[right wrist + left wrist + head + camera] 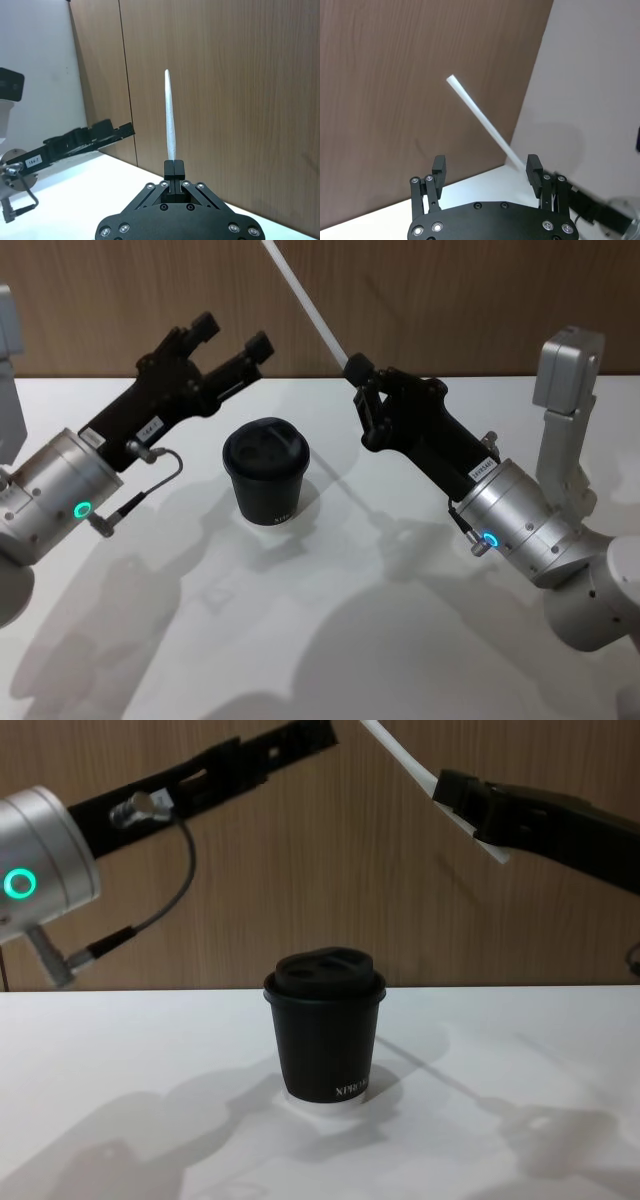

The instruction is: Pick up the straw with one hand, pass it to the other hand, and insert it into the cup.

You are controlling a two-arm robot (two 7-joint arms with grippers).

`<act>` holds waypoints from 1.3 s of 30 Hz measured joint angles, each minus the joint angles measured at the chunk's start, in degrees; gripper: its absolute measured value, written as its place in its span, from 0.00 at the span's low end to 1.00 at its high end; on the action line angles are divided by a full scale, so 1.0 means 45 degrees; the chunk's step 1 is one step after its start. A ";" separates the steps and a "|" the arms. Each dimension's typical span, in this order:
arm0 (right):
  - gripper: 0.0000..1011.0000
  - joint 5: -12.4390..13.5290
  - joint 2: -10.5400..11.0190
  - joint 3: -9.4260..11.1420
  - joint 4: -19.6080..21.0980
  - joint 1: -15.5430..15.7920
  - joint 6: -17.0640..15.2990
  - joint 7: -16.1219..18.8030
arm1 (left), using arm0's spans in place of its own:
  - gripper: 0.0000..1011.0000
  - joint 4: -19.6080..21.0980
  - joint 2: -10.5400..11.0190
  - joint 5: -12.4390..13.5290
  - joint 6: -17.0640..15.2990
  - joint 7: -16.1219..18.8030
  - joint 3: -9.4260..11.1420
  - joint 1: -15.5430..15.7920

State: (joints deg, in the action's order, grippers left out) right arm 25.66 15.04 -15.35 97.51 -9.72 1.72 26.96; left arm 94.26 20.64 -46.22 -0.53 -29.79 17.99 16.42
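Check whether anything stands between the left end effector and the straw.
Nothing visible does. The open left end effector faces the straw, pinched in the right end effector, across open air; the cup stands below on the table, under that gap.

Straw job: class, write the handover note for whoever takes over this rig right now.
Black lidded coffee cup: upright on the white table, between the arms.
Right pincer: shut on the white straw, raised right of the cup; straw slants up and leftward.
Left pincer: open, empty, raised left of the cup.
Done: straw picked up. Left: pass it to the left pincer, then insert it through the lid.
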 joint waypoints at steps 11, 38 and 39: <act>0.00 0.0000 0.0000 -0.0001 -0.0001 0.0001 0.0000 0.0001 | 0.99 -0.1219 -0.0914 -0.1671 -0.0498 -0.0861 0.0195 0.0951; 0.00 -0.0001 0.0000 0.0001 0.0000 0.0002 0.0001 -0.0001 | 0.99 -0.3206 -0.2155 -0.3472 -0.1302 -0.1358 0.0691 0.2457; 0.00 -0.0001 0.0000 0.0000 0.0000 0.0002 0.0001 -0.0001 | 0.99 -0.3269 -0.2184 -0.3520 -0.1334 -0.1357 0.0718 0.2514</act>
State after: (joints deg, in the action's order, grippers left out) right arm 25.66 15.04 -15.35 97.51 -9.71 1.73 26.95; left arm 79.55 10.81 -62.06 -6.53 -35.90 21.22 27.73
